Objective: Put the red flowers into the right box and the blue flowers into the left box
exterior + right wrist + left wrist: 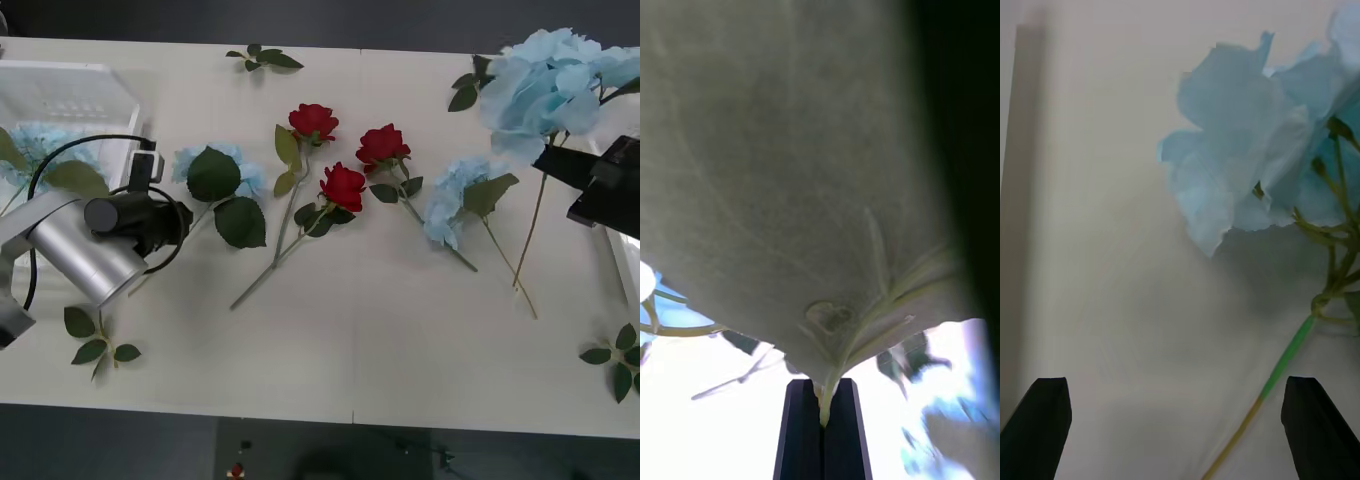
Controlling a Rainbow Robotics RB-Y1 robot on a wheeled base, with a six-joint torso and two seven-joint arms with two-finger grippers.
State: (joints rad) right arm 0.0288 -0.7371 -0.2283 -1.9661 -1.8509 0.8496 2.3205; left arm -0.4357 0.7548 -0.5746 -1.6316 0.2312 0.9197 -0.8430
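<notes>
My right gripper [822, 409] is shut on the stem of a big blue flower [555, 85], held above the table's far right; its large leaf [790, 187] covers most of the right wrist view. My left gripper [1176, 390] is open just above the table, with the green stem [1289, 360] of another blue flower [215, 175] between its black fingers, close to one of them. A third blue flower [455, 200] lies right of centre. Three red flowers [313, 120], [383, 145], [343, 185] lie mid-table. The left box [100, 75] at far left holds a blue flower [40, 145]. A sliver of the right box [625, 270] shows at the right edge.
Loose green leaf sprigs lie at the back [265, 58], near the front left [100, 345] and at the front right [615, 360]. The left arm [70, 250] reaches in across the table's left side. The table's front edge is near.
</notes>
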